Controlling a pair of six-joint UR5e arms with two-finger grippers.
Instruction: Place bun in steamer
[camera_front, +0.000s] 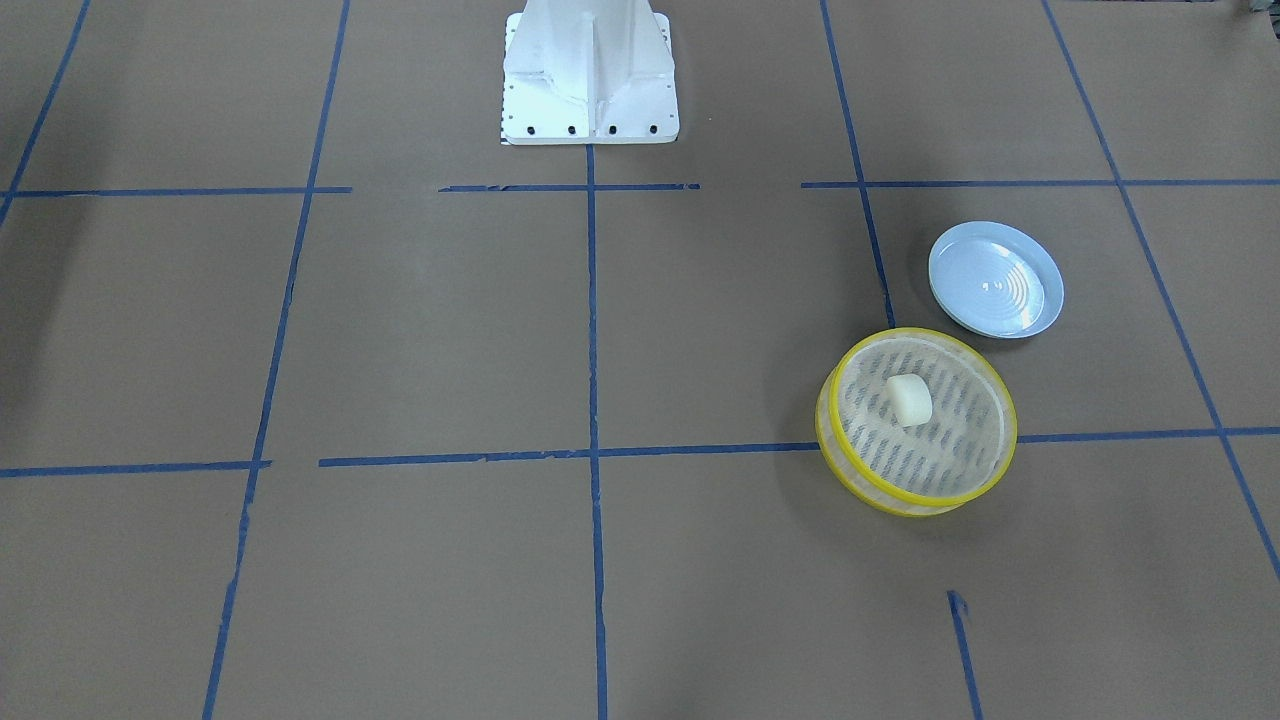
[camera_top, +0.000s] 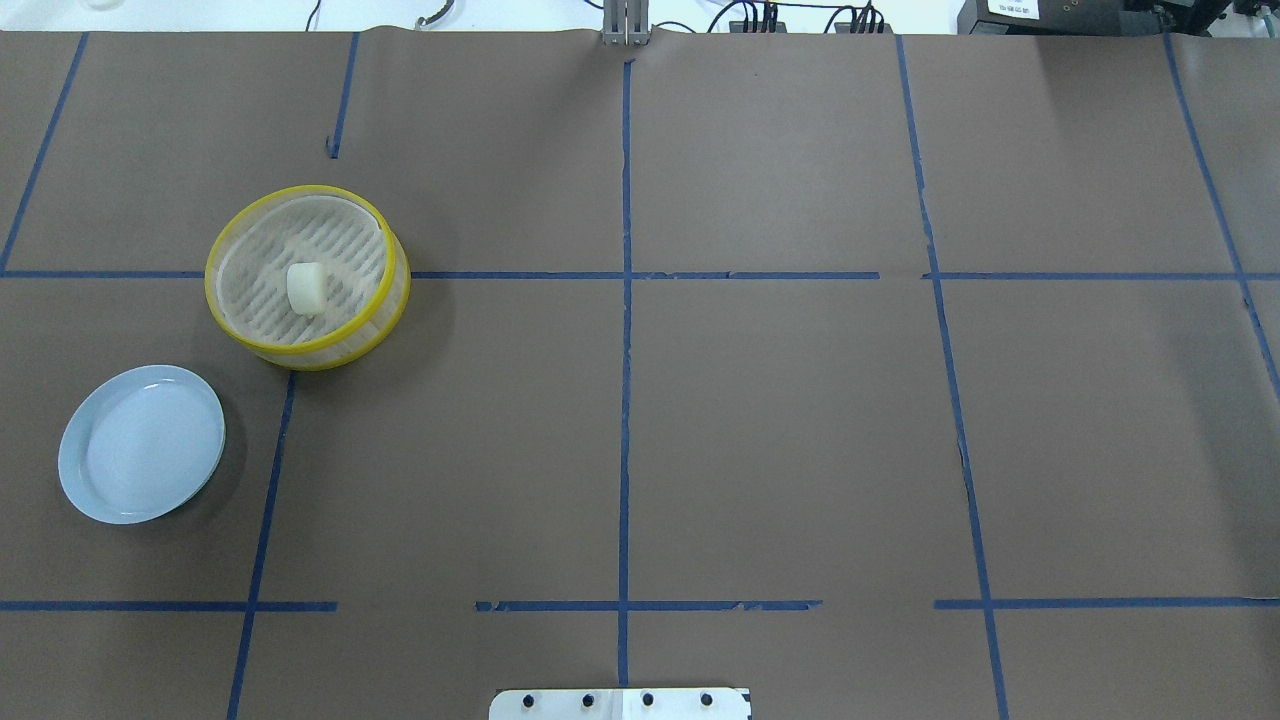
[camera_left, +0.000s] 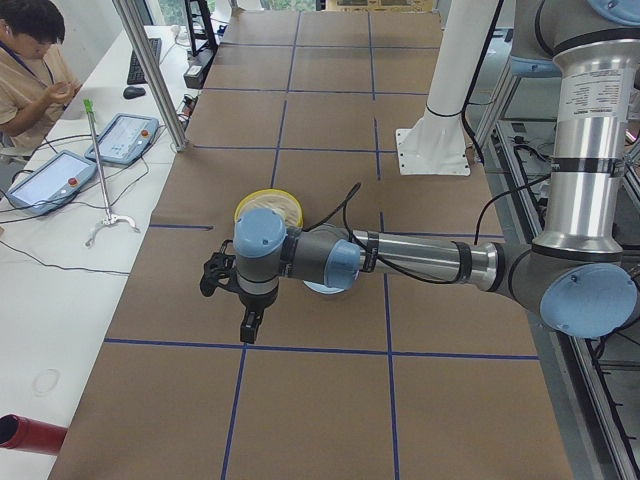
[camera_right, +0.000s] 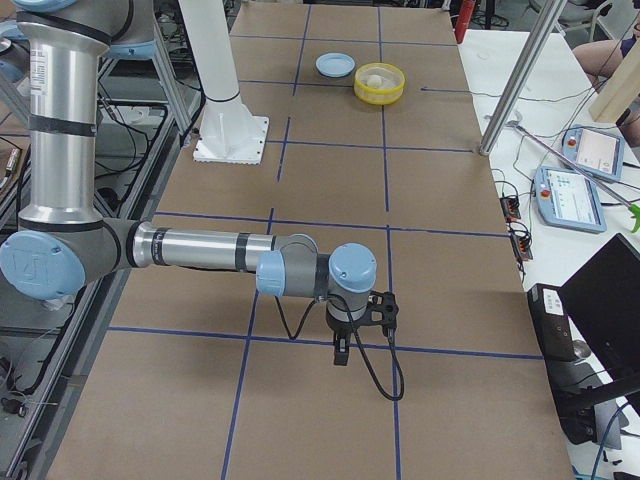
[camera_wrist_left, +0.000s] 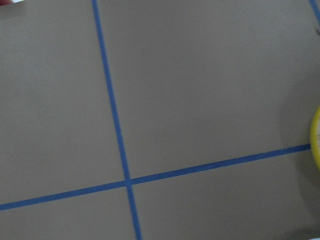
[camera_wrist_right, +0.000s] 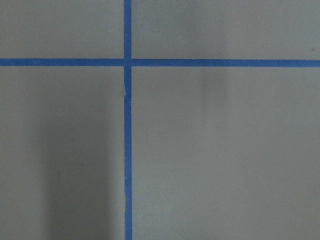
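The cream-white bun (camera_front: 910, 399) lies inside the steamer (camera_front: 850, 470), on its slotted base near the middle. In the overhead view the bun (camera_top: 305, 286) and the yellow-rimmed steamer (camera_top: 225, 240) are at the left. Neither gripper shows in the overhead or front views. In the exterior left view my left gripper (camera_left: 247, 328) hangs above the table, on the near side of the steamer (camera_left: 268, 203). In the exterior right view my right gripper (camera_right: 341, 352) is far from the steamer (camera_right: 380, 83). Both are open. A bit of the steamer's yellow rim (camera_wrist_left: 316, 145) shows in the left wrist view.
A pale blue plate (camera_top: 140, 443) stands bare beside the steamer, toward the robot's side. The robot's white base (camera_front: 590, 90) is at the table's edge. Blue tape lines grid the brown table. An operator (camera_left: 35, 60) sits at a side desk.
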